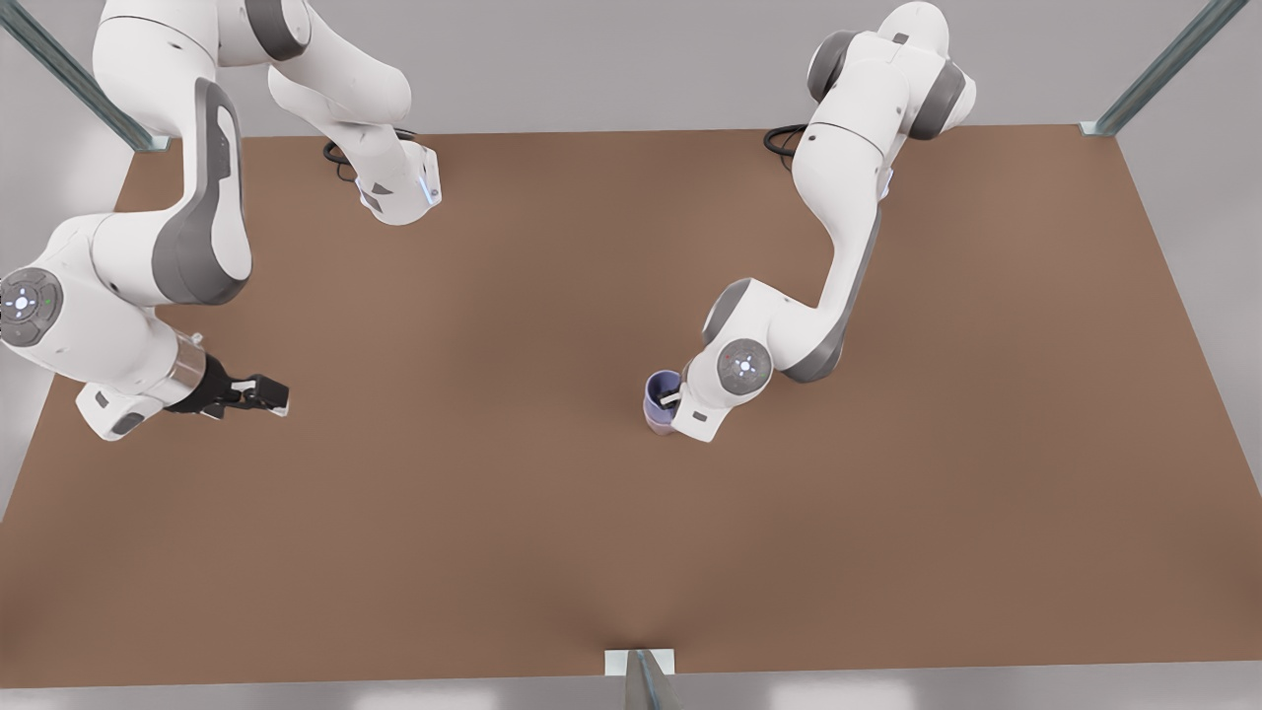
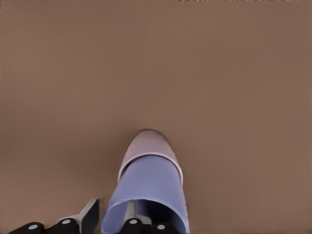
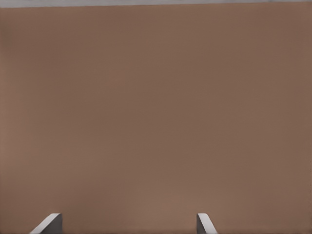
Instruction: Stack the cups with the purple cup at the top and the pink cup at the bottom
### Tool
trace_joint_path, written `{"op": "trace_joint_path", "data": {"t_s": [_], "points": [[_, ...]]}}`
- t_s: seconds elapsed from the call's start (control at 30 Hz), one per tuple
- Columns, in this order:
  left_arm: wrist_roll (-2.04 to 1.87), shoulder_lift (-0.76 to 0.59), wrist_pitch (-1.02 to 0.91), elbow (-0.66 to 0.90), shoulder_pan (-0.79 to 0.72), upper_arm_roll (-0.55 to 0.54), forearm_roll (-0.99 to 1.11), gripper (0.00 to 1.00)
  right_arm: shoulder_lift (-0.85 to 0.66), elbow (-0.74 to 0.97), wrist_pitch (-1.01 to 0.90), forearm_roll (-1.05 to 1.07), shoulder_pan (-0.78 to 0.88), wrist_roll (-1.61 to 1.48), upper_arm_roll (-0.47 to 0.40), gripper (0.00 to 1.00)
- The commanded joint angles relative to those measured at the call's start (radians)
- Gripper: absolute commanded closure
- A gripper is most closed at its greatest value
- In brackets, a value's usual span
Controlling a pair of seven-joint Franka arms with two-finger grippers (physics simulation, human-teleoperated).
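Observation:
The purple cup [image 1: 659, 388] sits nested inside the pink cup [image 1: 659, 425] on the brown table, a little to the front view's right of centre. In the left wrist view the purple cup [image 2: 151, 180] covers most of the pink cup [image 2: 146, 144], whose lower part sticks out beneath it. My left gripper [image 1: 671, 399] [image 2: 112, 204] is partly open around the purple cup's rim wall, one finger inside and one outside. My right gripper [image 1: 274, 394] [image 3: 126, 223] waits open and holds nothing, at the front view's left, far from the cups.
The brown table [image 1: 592, 542] has metal frame posts at its far corners [image 1: 1094, 126] and a bracket at the middle of the near edge [image 1: 639, 663]. Both arm bases stand at the far edge.

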Motion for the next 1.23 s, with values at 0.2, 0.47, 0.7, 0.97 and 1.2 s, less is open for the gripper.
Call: {"op": "trace_joint_path", "data": {"t_s": [0.2, 0.47, 0.7, 0.97, 1.2], "points": [[0.011, 0.012, 0.003, 0.0, 0.006, -0.002, -0.013, 0.39, 0.006, 0.0, 0.002, 0.002, -0.016, -0.048, 0.0, 0.0], [0.011, 0.009, 0.002, 0.0, 0.005, 0.0, -0.013, 0.28, 0.006, -0.003, 0.005, 0.002, -0.013, -0.046, 0.0, 0.0], [0.008, 0.0, -0.009, 0.002, 0.012, -0.002, -0.013, 0.28, 0.014, -0.006, 0.017, 0.002, -0.011, -0.046, 0.002, 0.0], [0.452, -0.276, -0.5, 0.109, 0.31, 0.014, 0.183, 0.0, 0.017, -0.006, 0.018, 0.002, -0.006, -0.044, 0.002, 0.0], [0.709, -0.416, -0.354, -0.069, 0.397, 0.028, 0.32, 0.0, 0.018, -0.002, 0.014, 0.002, -0.005, -0.04, 0.003, 0.0]]}}
